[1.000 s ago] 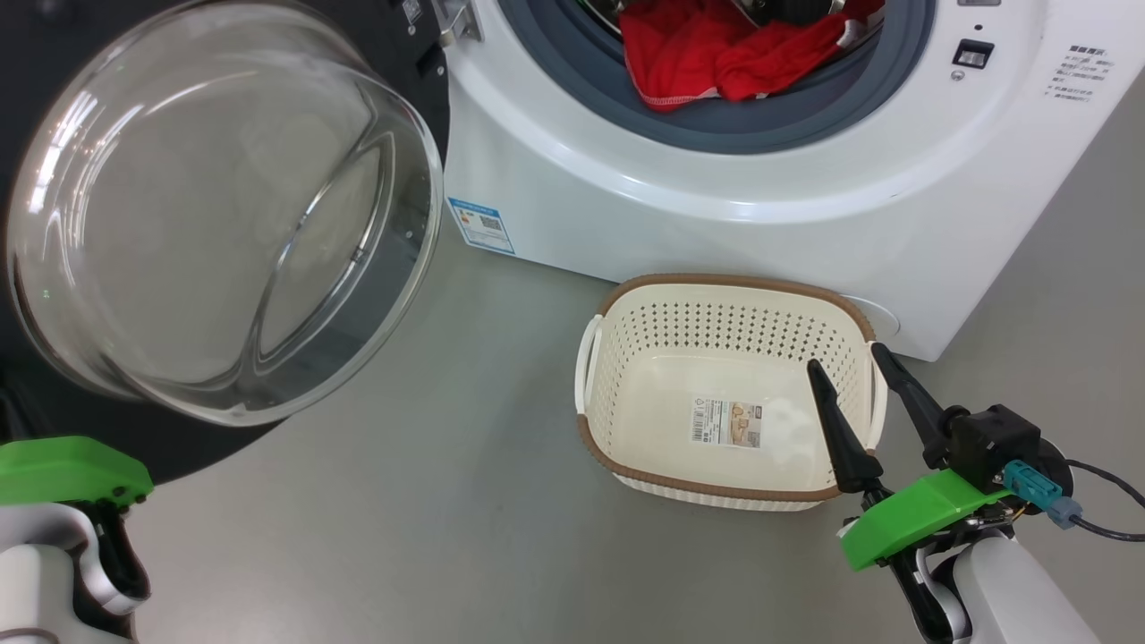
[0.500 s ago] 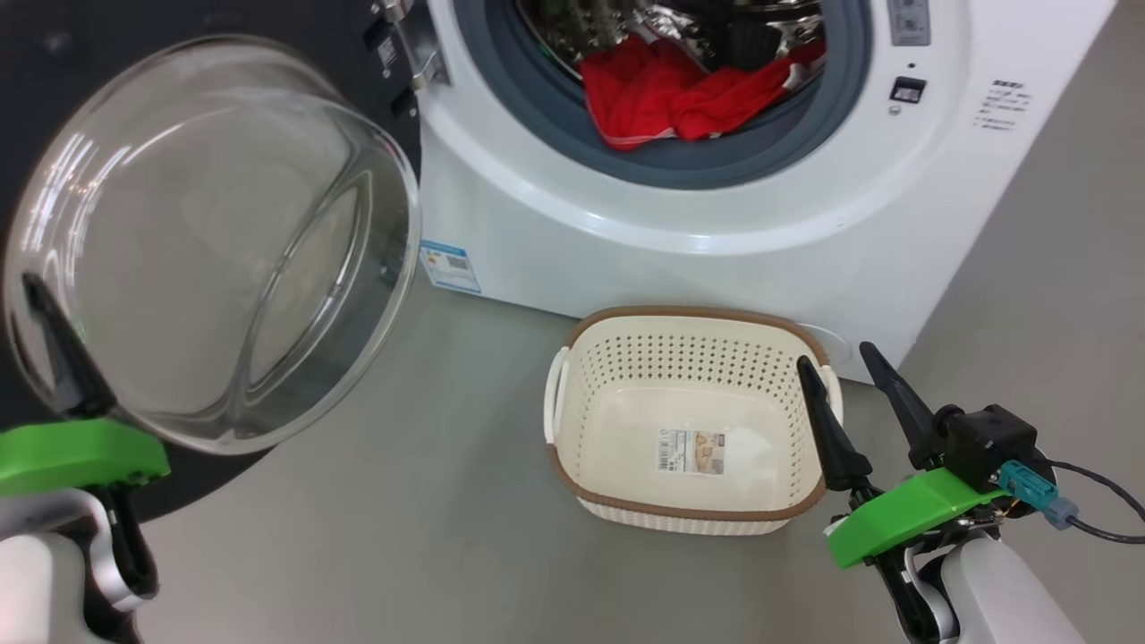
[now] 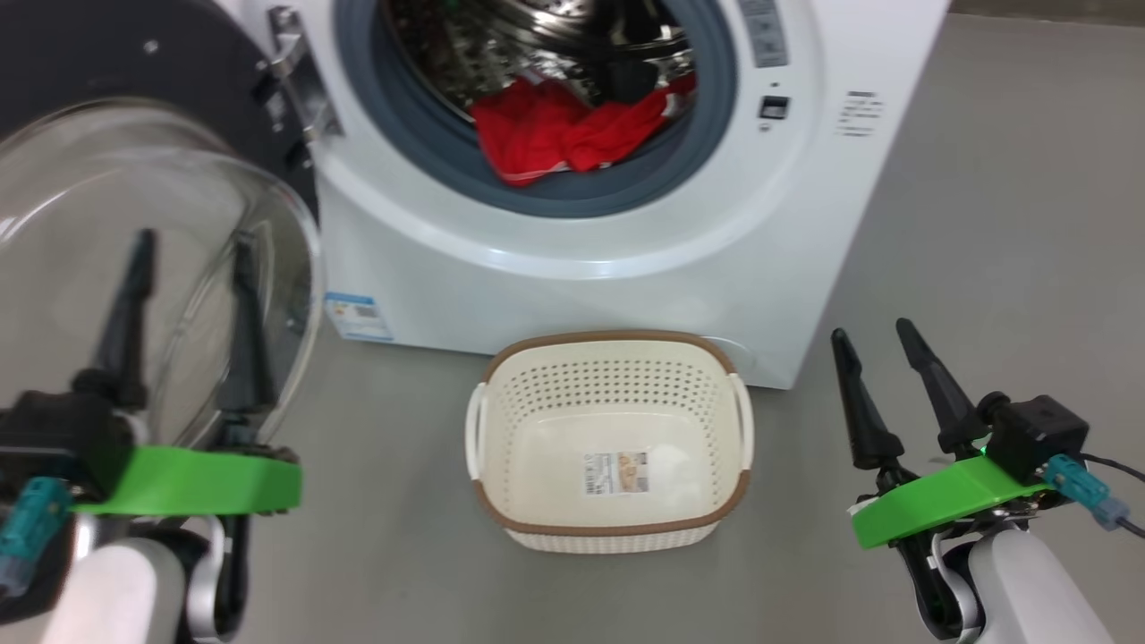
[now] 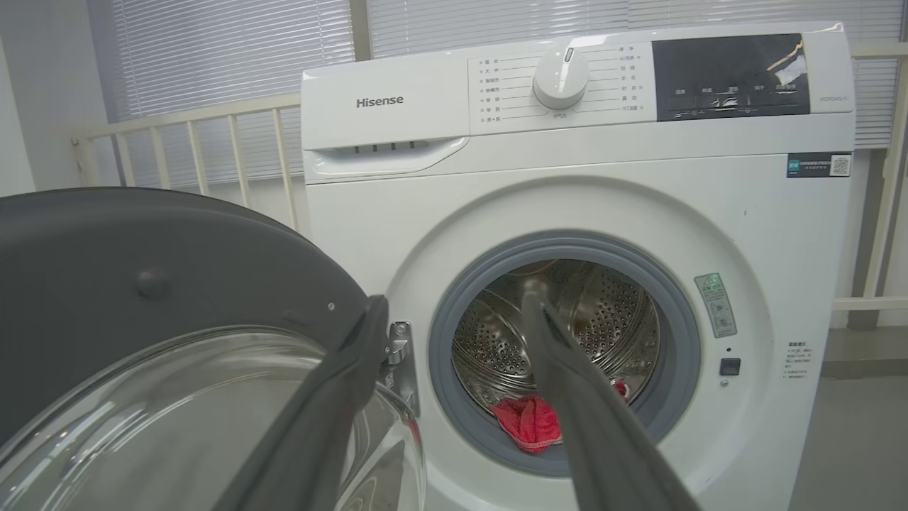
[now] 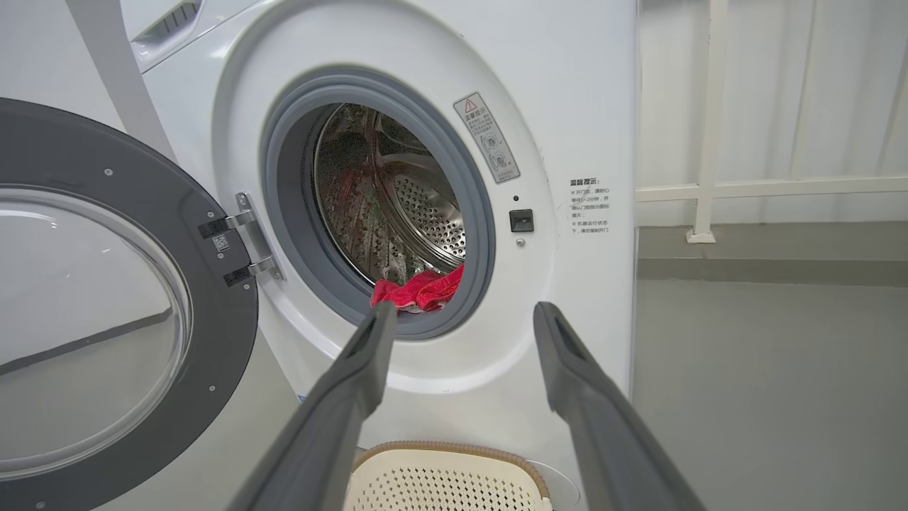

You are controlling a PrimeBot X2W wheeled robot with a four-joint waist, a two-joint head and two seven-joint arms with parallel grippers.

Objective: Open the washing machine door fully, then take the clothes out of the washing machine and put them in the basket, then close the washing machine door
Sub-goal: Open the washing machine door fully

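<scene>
Left hand (image 3: 192,240) spread, empty, overlapping door (image 3: 107,72), itself cut off; right hand (image 3: 870,328) spread; clothes (image 3: 555,134) half-hidden in drum (image 3: 501,45).

**Bright, even daylight; soft focus near the lens**

Light enters through white slatted blinds (image 4: 234,42) behind the white boxy washing machine (image 4: 567,199). Glare streaks the round black-rimmed door's clear bulging window (image 3: 54,224), and the perforated steel drum (image 3: 537,45) glints. The left gripper's (image 3: 192,241) long dark fingers (image 4: 319,426) look blurred close up. Wrist-view edges bow.
</scene>
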